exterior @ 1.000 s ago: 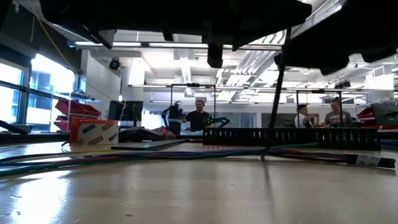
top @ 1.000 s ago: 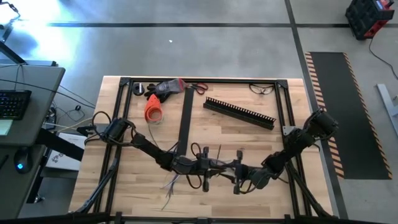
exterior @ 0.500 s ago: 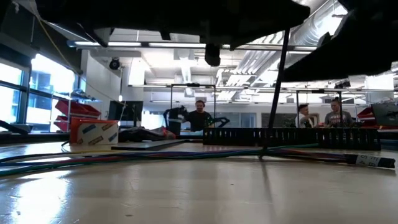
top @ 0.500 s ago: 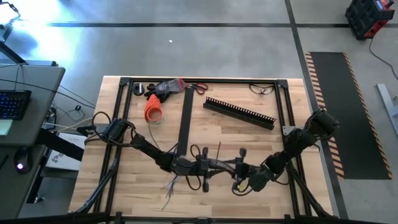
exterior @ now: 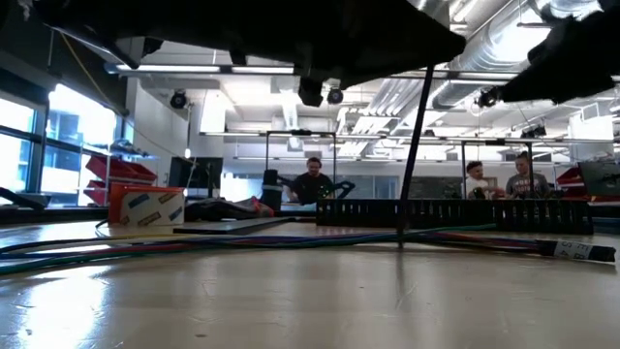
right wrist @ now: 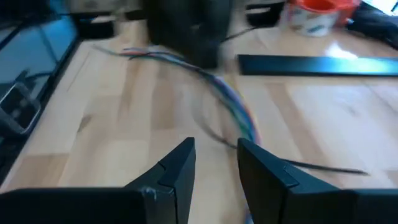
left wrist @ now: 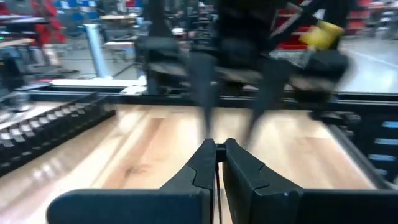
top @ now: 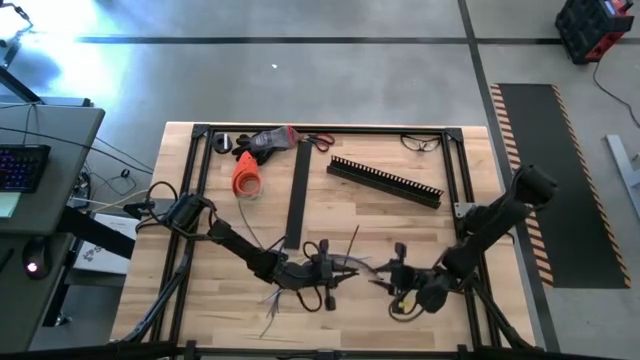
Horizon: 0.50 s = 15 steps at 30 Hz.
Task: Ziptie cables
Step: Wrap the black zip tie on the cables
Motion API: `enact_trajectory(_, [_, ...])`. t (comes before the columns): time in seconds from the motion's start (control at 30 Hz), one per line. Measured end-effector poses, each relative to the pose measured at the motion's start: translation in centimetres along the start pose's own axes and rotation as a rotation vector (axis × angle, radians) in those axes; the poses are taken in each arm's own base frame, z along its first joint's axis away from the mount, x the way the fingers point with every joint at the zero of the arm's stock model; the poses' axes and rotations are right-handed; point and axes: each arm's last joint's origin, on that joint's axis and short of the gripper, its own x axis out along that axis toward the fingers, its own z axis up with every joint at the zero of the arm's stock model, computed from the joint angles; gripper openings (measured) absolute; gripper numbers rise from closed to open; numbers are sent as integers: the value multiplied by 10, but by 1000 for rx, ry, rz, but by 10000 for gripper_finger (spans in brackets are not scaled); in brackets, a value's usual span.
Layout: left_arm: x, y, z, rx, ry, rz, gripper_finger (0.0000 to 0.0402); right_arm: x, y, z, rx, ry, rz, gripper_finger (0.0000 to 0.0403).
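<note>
No text, label, brand, number or sign is showing clearly enough to be read in any view. In the low view, the orange box (exterior: pixel 146 206) sitting left of the black slotted channel (exterior: pixel 452 213) is carrying a pale label with blue marks, and a white tag (exterior: pixel 572 249) lying in front of that channel's right end is bearing tiny print, but both are staying illegible.

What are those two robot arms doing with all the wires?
The left gripper is pinched shut on a thin black strip, probably a zip tie, low over the middle of the wooden table. The bunch of thin coloured cables lies on the wood between the arms. The right gripper has its fingers apart, holding nothing.
</note>
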Motion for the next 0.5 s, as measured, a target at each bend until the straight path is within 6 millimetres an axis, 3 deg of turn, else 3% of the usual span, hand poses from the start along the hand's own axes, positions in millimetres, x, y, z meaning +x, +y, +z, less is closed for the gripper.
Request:
enact_trajectory(0.23, [0,0,0,-1,-5,14,1,34,16,-20,17,-101,-28,104])
enact_trajectory(0.5, [0,0,1,-3,-6,13,1,56,6,-11,25,-165,-15,104])
